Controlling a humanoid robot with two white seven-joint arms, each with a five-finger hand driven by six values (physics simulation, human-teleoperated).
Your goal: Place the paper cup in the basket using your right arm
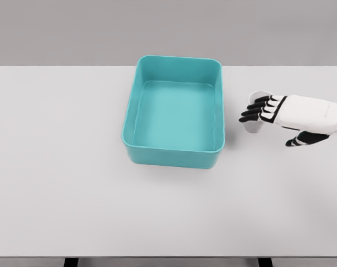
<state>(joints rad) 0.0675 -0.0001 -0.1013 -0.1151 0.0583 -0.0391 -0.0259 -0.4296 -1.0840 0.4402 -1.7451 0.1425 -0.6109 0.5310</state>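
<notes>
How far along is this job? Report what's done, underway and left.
Done: the right hand has reached the paper cup, which stands right of the basket.
Underway: getting a grip on the cup; the hand is still open.
Left: lift it into the basket, which holds nothing.

We see the basket (174, 111) on the table (62, 183), near the far edge. The paper cup (254, 125) stands to its right, and the right hand (279, 114) is at the cup.
</notes>
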